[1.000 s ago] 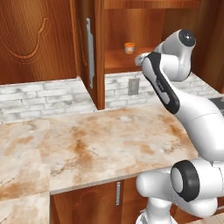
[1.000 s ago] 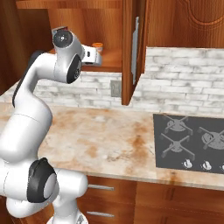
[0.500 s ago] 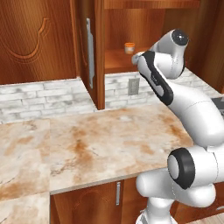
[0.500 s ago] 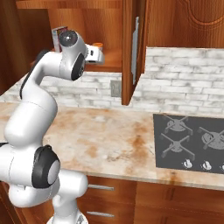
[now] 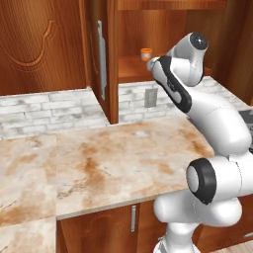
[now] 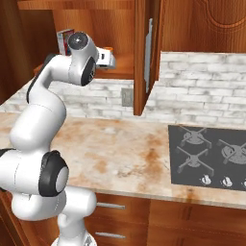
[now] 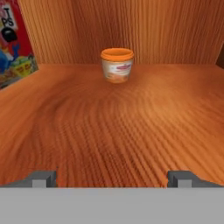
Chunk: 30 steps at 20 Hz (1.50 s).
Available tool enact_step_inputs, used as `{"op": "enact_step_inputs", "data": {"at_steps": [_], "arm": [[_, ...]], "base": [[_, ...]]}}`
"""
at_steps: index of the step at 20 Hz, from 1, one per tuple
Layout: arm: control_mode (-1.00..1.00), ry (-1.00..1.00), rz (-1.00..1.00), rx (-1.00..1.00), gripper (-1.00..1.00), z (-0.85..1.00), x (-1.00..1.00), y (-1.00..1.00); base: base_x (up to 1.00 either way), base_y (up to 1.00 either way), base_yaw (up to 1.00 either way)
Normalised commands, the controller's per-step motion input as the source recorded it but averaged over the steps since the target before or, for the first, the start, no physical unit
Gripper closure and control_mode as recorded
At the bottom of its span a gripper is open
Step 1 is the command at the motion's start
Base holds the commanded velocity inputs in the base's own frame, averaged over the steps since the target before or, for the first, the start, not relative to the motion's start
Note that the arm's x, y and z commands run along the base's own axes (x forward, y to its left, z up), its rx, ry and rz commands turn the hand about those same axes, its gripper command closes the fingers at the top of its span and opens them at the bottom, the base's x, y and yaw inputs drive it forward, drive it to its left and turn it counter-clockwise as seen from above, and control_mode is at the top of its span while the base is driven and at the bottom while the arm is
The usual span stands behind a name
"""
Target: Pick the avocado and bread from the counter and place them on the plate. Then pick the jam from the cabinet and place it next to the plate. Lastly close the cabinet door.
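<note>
The tool [image 7: 112, 178] is hanging spread wide and empty at the mouth of the cabinet [image 5: 163, 34], pointing along the wooden shelf [image 7: 131, 127]. The jam [image 7: 117, 65] is standing upright dead ahead of the tool, well apart, near the back wall. A colourful box [image 7: 15, 41] is standing off to the tool's left. Best play, I'd say: driving straight in, keeping level just above the shelf, centring the jar between the fingertips [image 7: 41, 178] before closing below the orange lid.
</note>
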Motion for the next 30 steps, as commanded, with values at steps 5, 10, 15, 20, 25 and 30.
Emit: {"op": "enact_step_inputs", "data": {"at_steps": [5, 10, 15, 20, 25, 30], "arm": [[-1.0, 0.0, 0.0, 0.0, -1.0, 0.0, 0.22, 0.0], [-1.0, -0.04, 0.0, 0.0, -1.0, 0.1, 0.15, 0.0], [-1.0, -0.05, 0.0, 0.0, -1.0, 0.08, 0.18, 0.0], [-1.0, -0.01, 0.0, 0.0, -1.0, 0.0, 0.31, 0.0], [-1.0, 0.0, 0.0, 0.0, -1.0, 0.0, 0.28, 0.0], [-1.0, 0.0, 0.0, 0.0, -1.0, 0.0, 0.13, 0.0]], "base": [[0.0, 0.0, 0.0], [0.0, 0.0, 0.0], [0.0, 0.0, 0.0], [0.0, 0.0, 0.0], [0.0, 0.0, 0.0], [0.0, 0.0, 0.0]]}}
